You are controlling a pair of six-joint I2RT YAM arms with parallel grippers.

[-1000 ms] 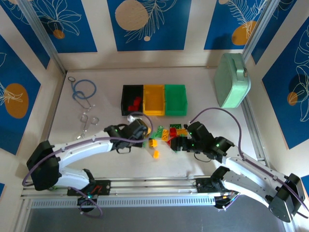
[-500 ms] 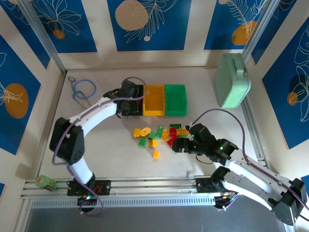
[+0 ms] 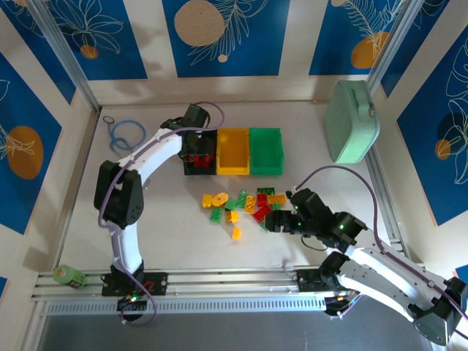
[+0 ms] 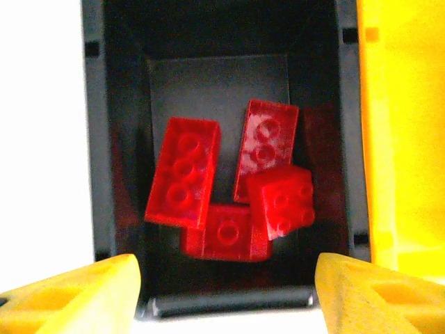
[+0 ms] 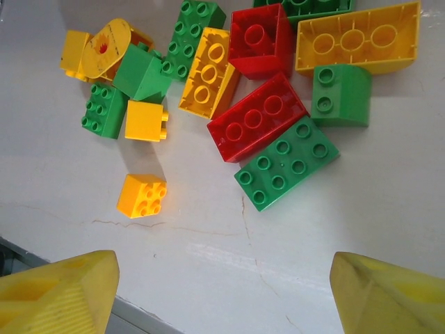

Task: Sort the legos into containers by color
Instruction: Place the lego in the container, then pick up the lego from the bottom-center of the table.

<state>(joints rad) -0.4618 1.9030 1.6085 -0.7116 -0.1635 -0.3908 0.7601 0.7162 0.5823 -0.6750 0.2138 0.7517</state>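
My left gripper (image 3: 198,148) hangs open over the black container (image 3: 188,150). In the left wrist view its yellow fingertips (image 4: 76,296) straddle the near wall of the black container (image 4: 118,139), where several red legos (image 4: 184,172) lie loose. Beside it stand the yellow container (image 3: 234,151) and the green container (image 3: 265,151). A mixed pile of red, yellow and green legos (image 3: 241,202) lies mid-table. My right gripper (image 3: 270,220) hovers open just right of the pile; beneath it lie a green brick (image 5: 287,165), a red brick (image 5: 257,117) and a small yellow brick (image 5: 142,195).
A large mint-green case (image 3: 352,121) stands at the right edge. A blue cable loop (image 3: 126,134) lies at the far left. A green roll (image 3: 66,274) sits by the near rail. The yellow container's wall (image 4: 403,139) borders the black one.
My left arm swung from the pile up to the black container and its jaws opened there. My right gripper barely moved.
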